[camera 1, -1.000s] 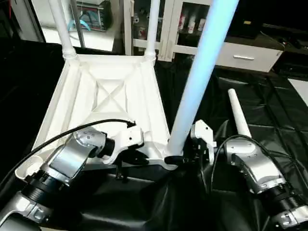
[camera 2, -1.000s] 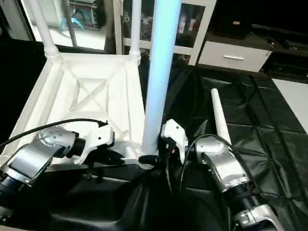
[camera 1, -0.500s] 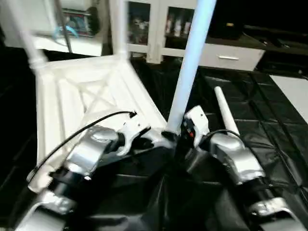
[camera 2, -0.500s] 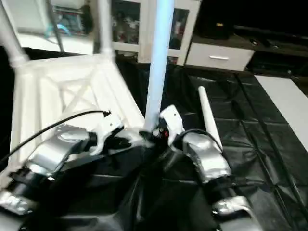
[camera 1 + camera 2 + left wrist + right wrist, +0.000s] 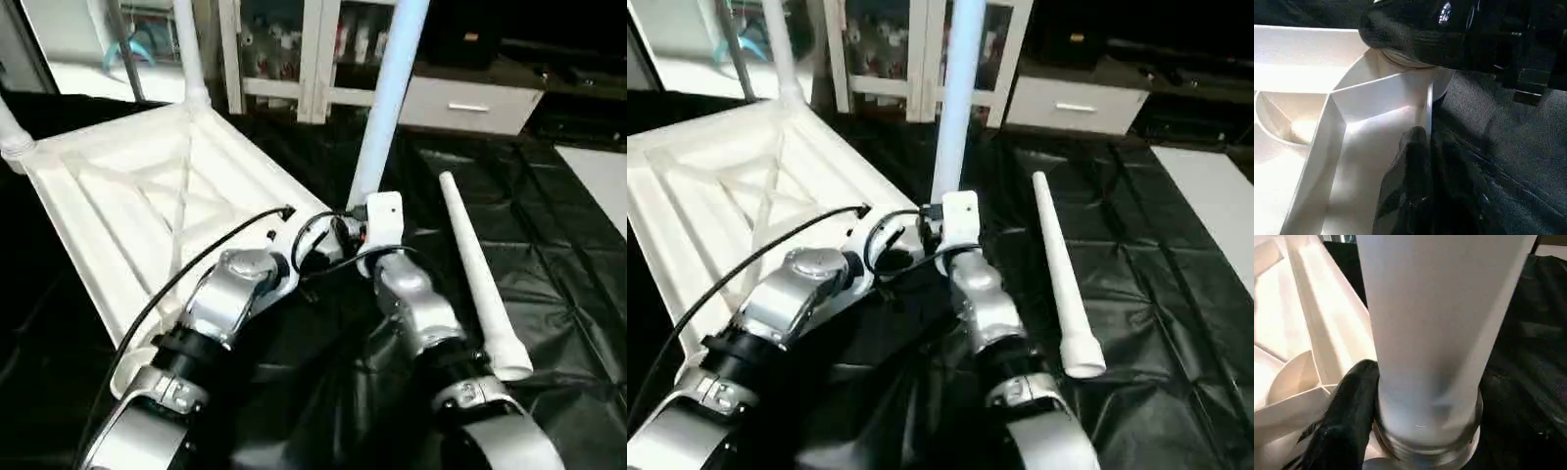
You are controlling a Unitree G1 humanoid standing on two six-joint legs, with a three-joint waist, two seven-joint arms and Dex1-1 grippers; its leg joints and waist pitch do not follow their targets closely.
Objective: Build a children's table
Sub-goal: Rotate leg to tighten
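White plastic square tabletop (image 5: 118, 206) lies upside down on the black cloth (image 5: 558, 264). My left gripper (image 5: 1422, 147) pinches its thin rim, fingers nearly closed. My right gripper (image 5: 1415, 431) grips the upright white tapered leg (image 5: 387, 108) at its corner socket.

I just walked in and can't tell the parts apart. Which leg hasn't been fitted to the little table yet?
Find the upside-down white plastic square tabletop on the black-draped work table. To its right, past the robot's arms, one long white tapered round leg lies flat on the black cloth. The other legs stand upright in corner sockets; this one lies loose.
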